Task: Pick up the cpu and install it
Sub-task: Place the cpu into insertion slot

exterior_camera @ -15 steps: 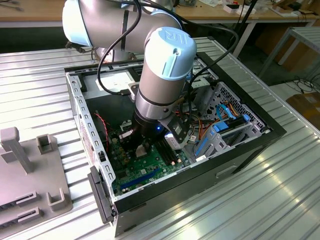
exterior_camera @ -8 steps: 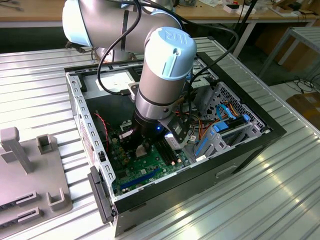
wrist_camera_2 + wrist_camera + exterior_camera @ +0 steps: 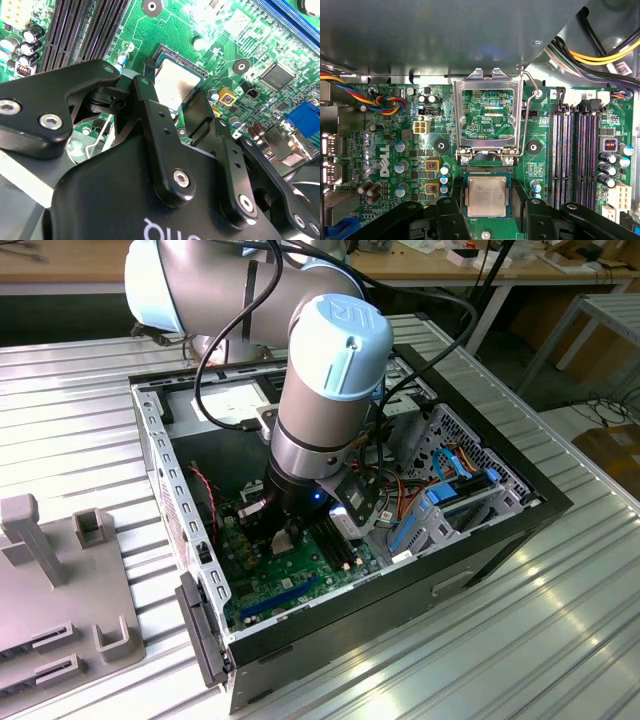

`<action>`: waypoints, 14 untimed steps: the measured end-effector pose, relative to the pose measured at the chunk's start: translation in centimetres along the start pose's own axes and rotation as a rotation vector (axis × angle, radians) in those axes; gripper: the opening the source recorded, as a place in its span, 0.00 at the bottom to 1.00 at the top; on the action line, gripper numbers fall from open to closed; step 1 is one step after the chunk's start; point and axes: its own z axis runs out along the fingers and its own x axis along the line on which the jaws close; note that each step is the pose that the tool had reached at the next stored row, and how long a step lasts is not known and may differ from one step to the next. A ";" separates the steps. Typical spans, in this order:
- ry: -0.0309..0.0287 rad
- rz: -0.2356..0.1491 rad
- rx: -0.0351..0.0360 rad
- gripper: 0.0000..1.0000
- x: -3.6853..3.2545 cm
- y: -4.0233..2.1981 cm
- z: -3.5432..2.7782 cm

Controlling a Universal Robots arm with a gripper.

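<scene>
The cpu (image 3: 487, 196), a flat square chip with a silver-grey face, lies level in the black socket on the green motherboard (image 3: 395, 145). My gripper (image 3: 487, 202) reaches down over it, one black finger tight against each of two opposite edges. In the second wrist view the cpu (image 3: 175, 84) sits between the fingertips (image 3: 146, 87) of the gripper (image 3: 175, 95), which press on its sides. From the exterior view the gripper (image 3: 283, 532) is low inside the open computer case (image 3: 520, 505), and the cpu (image 3: 283, 539) shows as a small silver patch at its tip.
The hollow silver socket frame (image 3: 487, 80) stands flipped up behind the socket, its wire lever (image 3: 527, 115) raised beside it. Memory slots (image 3: 570, 150) run along one side; bundled cables (image 3: 440, 490) and drive bays crowd the case. A grey fixture (image 3: 60, 580) sits at the exterior view's left.
</scene>
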 end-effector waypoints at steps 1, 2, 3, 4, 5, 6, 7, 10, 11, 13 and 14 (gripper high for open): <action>0.0000 0.000 0.0000 0.47 0.00 0.00 0.00; 0.0000 0.000 0.0000 0.47 0.00 0.00 0.00; 0.0000 0.000 0.0000 0.47 0.00 0.00 0.00; 0.0000 0.000 0.0000 0.47 0.00 0.00 0.01; 0.0000 0.000 0.0000 0.47 -0.01 0.00 0.01; 0.0001 0.000 0.0000 0.47 -0.01 0.00 0.01; 0.0002 0.000 0.0000 0.47 -0.03 0.00 0.02; 0.0001 0.001 -0.0001 0.47 -0.09 0.00 0.02; 0.0002 0.001 -0.0001 0.47 -0.12 0.00 0.03; 0.0001 0.001 0.0000 0.47 -0.19 -0.01 0.04; 0.0001 0.001 0.0001 0.47 -0.20 -0.01 0.04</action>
